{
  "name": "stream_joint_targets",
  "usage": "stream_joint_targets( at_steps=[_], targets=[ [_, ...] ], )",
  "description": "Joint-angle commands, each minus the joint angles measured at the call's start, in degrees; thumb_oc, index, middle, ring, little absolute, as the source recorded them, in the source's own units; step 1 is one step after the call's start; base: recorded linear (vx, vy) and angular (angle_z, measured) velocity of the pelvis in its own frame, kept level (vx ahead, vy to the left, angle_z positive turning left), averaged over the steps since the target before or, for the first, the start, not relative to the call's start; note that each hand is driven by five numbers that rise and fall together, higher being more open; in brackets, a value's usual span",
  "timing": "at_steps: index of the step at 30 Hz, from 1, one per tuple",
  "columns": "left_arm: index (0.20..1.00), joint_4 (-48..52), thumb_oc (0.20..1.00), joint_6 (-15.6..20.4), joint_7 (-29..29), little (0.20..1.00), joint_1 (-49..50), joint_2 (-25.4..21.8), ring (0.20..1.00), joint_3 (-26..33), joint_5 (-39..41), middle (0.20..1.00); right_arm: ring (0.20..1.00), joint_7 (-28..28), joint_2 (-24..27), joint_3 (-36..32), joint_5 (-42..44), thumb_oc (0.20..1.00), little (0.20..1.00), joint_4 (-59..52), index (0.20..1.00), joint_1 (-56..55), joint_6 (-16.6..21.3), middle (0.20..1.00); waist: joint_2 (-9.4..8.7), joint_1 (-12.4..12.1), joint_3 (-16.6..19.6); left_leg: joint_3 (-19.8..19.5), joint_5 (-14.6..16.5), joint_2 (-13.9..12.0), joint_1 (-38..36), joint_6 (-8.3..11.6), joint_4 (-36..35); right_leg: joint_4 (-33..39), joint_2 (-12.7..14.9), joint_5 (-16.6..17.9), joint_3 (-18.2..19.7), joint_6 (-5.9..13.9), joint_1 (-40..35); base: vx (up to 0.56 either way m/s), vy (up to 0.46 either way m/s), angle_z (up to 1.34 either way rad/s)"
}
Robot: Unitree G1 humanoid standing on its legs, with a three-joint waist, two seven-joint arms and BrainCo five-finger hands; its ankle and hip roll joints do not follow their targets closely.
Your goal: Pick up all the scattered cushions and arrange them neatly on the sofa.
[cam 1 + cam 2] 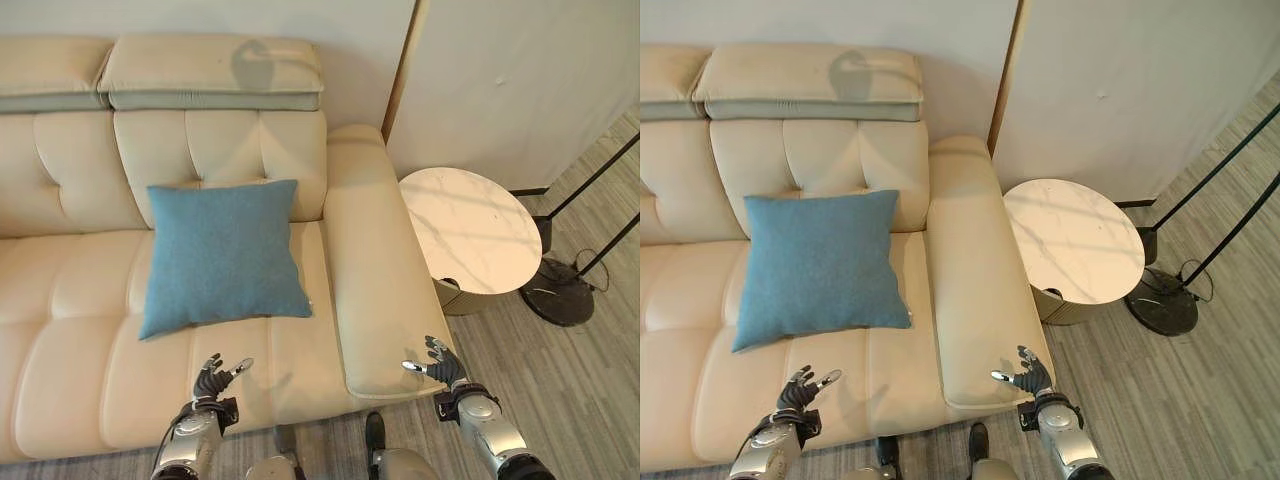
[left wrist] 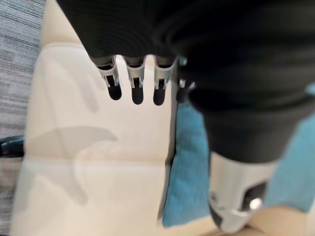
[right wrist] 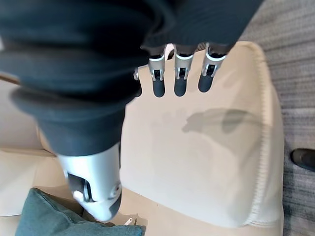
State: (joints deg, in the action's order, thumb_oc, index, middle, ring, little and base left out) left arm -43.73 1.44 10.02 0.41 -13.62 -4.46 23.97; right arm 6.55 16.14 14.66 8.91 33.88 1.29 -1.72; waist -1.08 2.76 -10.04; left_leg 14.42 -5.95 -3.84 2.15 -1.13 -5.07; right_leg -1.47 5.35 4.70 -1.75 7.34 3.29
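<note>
**Blue cushion on sofa seat; both hands empty**

Left eye view: A blue cushion (image 1: pixel 222 255) is seen lying on the seat of the cream sofa (image 1: pixel 60 330), its upper edge leaning against the backrest, beside the armrest (image 1: pixel 372 270). The left hand (image 1: pixel 212 381) is held over the seat's front edge, just short of the cushion, fingers released and spread. The right hand (image 1: pixel 441 364) is held over the armrest's front end, fingers likewise released. A round marble side table (image 1: pixel 470 229) is noted beside the armrest, with a black lamp base (image 1: pixel 560 292) on the wood floor (image 1: pixel 590 400).

Left wrist view: Straight fingers (image 2: pixel 136 84) are seen above the seat, nothing grasped; the cushion's corner lies near.

Right wrist view: Relaxed fingers (image 3: pixel 179 74) are seen above the armrest, apart from it.
</note>
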Motion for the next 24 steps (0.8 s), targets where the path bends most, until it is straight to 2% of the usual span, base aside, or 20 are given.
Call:
stream_joint_targets(
  at_steps=[1,2,4,9,12,13,14,18,20,21,24],
  targets=[
    [1.0,-0.65,1.0,-0.08,-0.27,1.0,-0.61,-2.03,1.0,-0.64,-1.1,1.0,1.0,-0.91,0.52,-1.01,-2.22,1.0,1.0,-3.46,1.0,2.26,1.55,1.0,-1.57,-0.54,0.6,-6.02,3.61,2.41,1.87,1.78,0.07,-6.26,-2.14,-10.81,-0.12,-1.7,-5.58,-0.24,-0.358,0.12],
    [1.0,-0.74,1.0,0.01,-0.16,1.0,-0.14,-1.82,1.0,-0.68,-1.28,1.0,1.0,-1.08,0.55,-0.15,-2.67,1.0,1.0,-2.83,1.0,1.82,1.58,1.0,-1.74,-0.94,0.44,-6.11,1.91,1.74,2.87,2.88,0.07,-2.61,-3.18,-12.13,-0.44,-3.0,-6.78,-0.27,-0.361,0.19],
    [1.0,-0.57,1.0,-0.58,-0.56,1.0,0.45,-1.38,1.0,-0.71,-1.57,1.0,1.0,-1.0,1.02,0.22,-3.17,1.0,1.0,-2.79,1.0,1.08,1.37,1.0,-1.7,-1.15,-0.04,-6.1,-0.59,0.98,3.86,4.54,0.07,1.66,-4.61,-12.14,-0.54,-4.42,-8.1,-0.27,-0.335,0.29],
    [1.0,-2.18,1.0,-1.49,-0.79,1.0,2.09,-0.06,1.0,-0.67,-3.11,1.0,1.0,-0.94,1.5,0.45,-3.0,1.0,1.0,-0.35,1.0,-1.74,1.34,1.0,-0.24,-0.23,-2.13,-8.23,-5.16,-0.72,6.7,7.58,0.07,5.52,-6.93,-11.03,-2.79,-6.19,-8.8,-0.32,-0.292,0.01],
    [1.0,-3.12,1.0,-1.37,-0.77,1.0,1.67,0.2,1.0,-0.59,-3.64,1.0,1.0,-0.87,1.68,0.4,-3.2,1.0,1.0,1.33,1.0,-1.75,1.13,1.0,-0.27,-0.17,-3.04,-8.24,-4.28,0.16,6.0,6.53,0.07,5.15,-6.3,-10.35,-3.5,-6.09,-7.9,-0.24,-0.134,0.2],
    [1.0,-4.58,1.0,-1.35,-0.93,1.0,1.61,0.4,1.0,-0.38,-4.15,1.0,1.0,-0.97,1.86,0.47,-3.43,1.0,1.0,2.64,1.0,-1.72,0.76,1.0,-0.88,0.02,-2.86,-7.25,-0.39,1.41,4.76,4.91,4.09,5.31,-5.19,-9.41,-3.91,-5.7,-7.09,-0.2,-0.104,0.13],
    [1.0,-5.23,1.0,-1.2,-0.82,1.0,1.87,0.71,1.0,-0.12,-4.14,1.0,1.0,-1.09,1.81,0.34,-3.22,1.0,1.0,3.16,1.0,-1.8,0.79,1.0,-0.97,0.11,-2.76,-6.22,3.22,2.22,3.71,4.17,7.28,5.82,-4.64,-8.89,-3.86,-5.38,-6.88,-0.22,-0.101,0.06],
    [1.0,-7.08,1.0,-1.65,-0.64,1.0,2.15,1.25,1.0,-0.1,-4.06,1.0,1.0,-1.01,1.1,0.7,-2.91,1.0,1.0,4.65,1.0,-1.67,0.62,1.0,-0.13,0.68,-1.03,-5.99,5.12,3.48,0.12,3.29,5.09,6.34,-5.09,-8.48,-3.15,-5.12,-5.6,-0.08,-0.011,-0.19],
    [1.0,-7.53,1.0,-1.72,-0.64,1.0,2.25,1.44,1.0,-0.36,-4.0,1.0,1.0,-0.79,0.86,0.67,-3.0,1.0,1.0,4.89,1.0,-1.85,0.63,1.0,0.22,1.1,-0.73,-5.6,4.98,3.31,-0.91,3.31,3.84,6.03,-5.33,-8.6,-3.29,-5.19,-5.19,-0.07,0.019,-0.1],
    [1.0,-8.85,1.0,-2.0,-1.12,1.0,1.95,1.88,1.0,-0.92,-4.34,1.0,1.0,-0.45,0.68,0.56,-2.84,1.0,1.0,5.73,1.0,-1.9,0.59,1.0,1.11,1.83,-0.2,-5.57,3.42,2.9,-1.63,3.71,0.07,6.21,-5.69,-8.32,-4.25,-5.25,-4.56,-0.1,0.042,0.04],
    [1.0,-9.59,1.0,-2.11,-1.31,1.0,1.11,2.18,1.0,-1.97,-5.54,1.0,1.0,0.35,0.14,0.09,-2.42,1.0,1.0,6.63,1.0,-1.52,0.7,1.0,1.65,2.72,0.25,-5.35,3.58,2.5,-0.91,4.24,0.07,6.0,-5.4,-8.12,-5.38,-5.21,-4.02,-0.1,0.068,0.3]
  ],
)
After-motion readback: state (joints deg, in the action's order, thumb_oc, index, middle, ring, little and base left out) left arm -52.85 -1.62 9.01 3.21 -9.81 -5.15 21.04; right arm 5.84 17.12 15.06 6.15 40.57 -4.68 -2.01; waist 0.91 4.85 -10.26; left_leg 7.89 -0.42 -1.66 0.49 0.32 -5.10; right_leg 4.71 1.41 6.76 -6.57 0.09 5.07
